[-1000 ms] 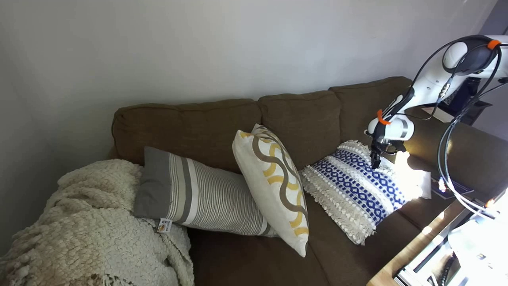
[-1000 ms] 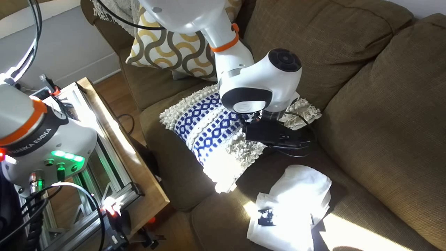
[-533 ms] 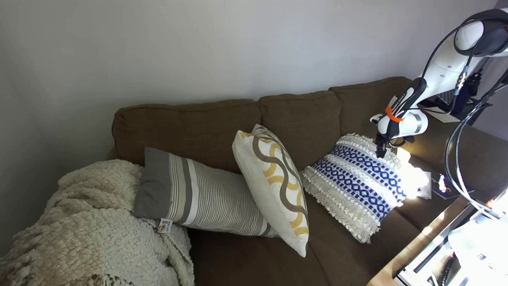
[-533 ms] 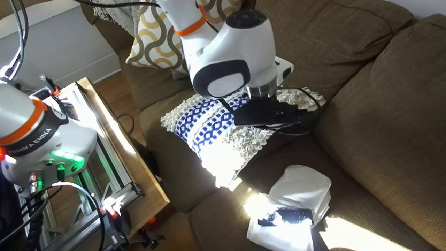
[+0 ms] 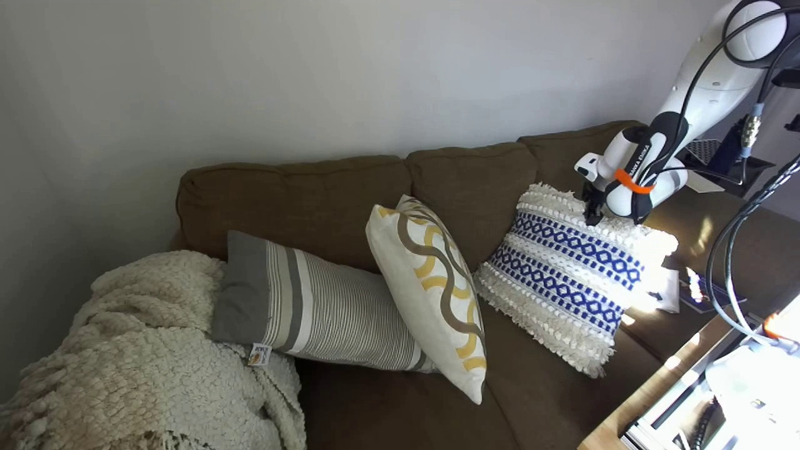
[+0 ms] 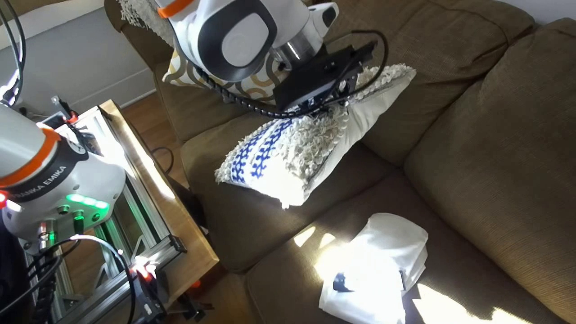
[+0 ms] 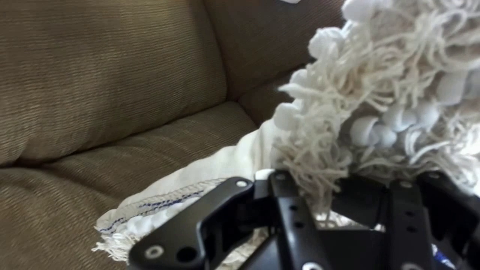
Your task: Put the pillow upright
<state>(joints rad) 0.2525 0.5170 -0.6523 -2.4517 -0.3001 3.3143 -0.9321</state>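
While I watch through the wrist view, my Robotiq gripper (image 7: pixel 320 189) has its fingers drawn in on the shaggy rim of the navy-and-white woven pillow (image 5: pixel 559 269), pinching it, with bunched fringe between the tips. In an exterior view I find the pillow between three and four o'clock from the centre, my grip near one o'clock on it. It is tilted on the brown sofa (image 6: pixel 486 148), partway between flat and upright, the gripped side raised and its plain white backing showing; whether it touches the backrest I can't tell. Just beside it, toward nine o'clock, leans the cream pillow with tan and gold swirls (image 5: pixel 431 300), which partly covers the long grey striped pillow (image 5: pixel 337 312). Eight o'clock of centre holds a chunky cream knit throw (image 5: pixel 144 356). In an exterior view, between four and five o'clock from the woven pillow, a white folded item (image 6: pixel 391 243) glares in sunlight.
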